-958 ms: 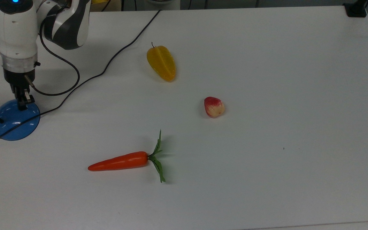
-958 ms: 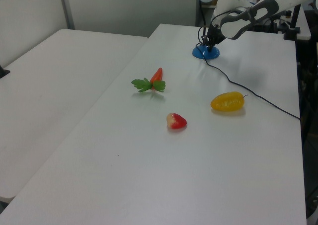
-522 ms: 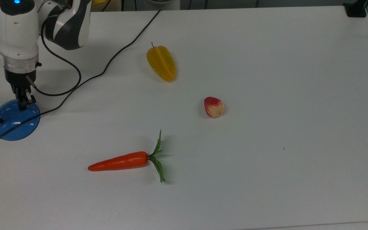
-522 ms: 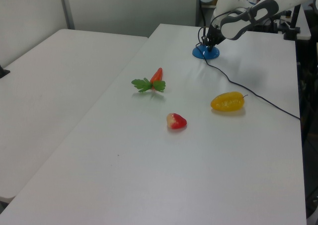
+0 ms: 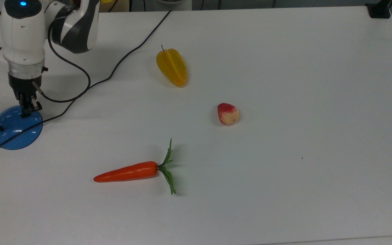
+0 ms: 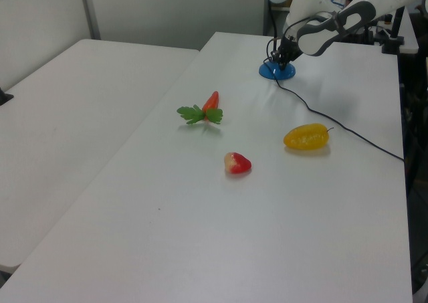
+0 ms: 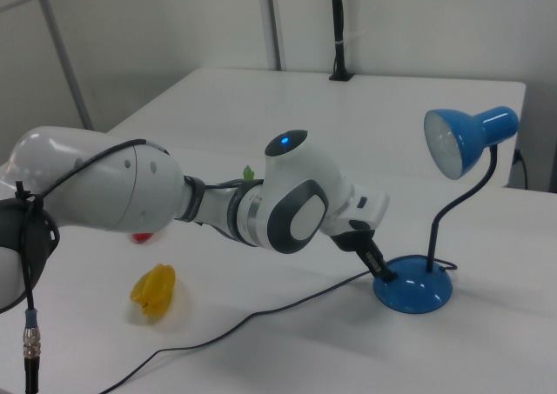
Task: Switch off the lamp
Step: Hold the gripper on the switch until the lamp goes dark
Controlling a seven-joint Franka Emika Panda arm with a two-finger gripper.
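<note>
Blue lamp (image 7: 414, 290), seemingly no label

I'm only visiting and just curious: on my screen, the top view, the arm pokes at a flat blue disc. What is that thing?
Observer: It's the bottom of a lamp. In the right view the lamp rises in a curve to a blue shade.
Operator: Which way does the shade point?
Observer: Toward the right view's left, out over the arm, and tilted slightly down.
Operator: Is the gripper really touching the lamp?
Observer: The right view shows the gripper slanting down, with its tip meeting the top of the lamp's bottom dome on the right view's left side.
</note>
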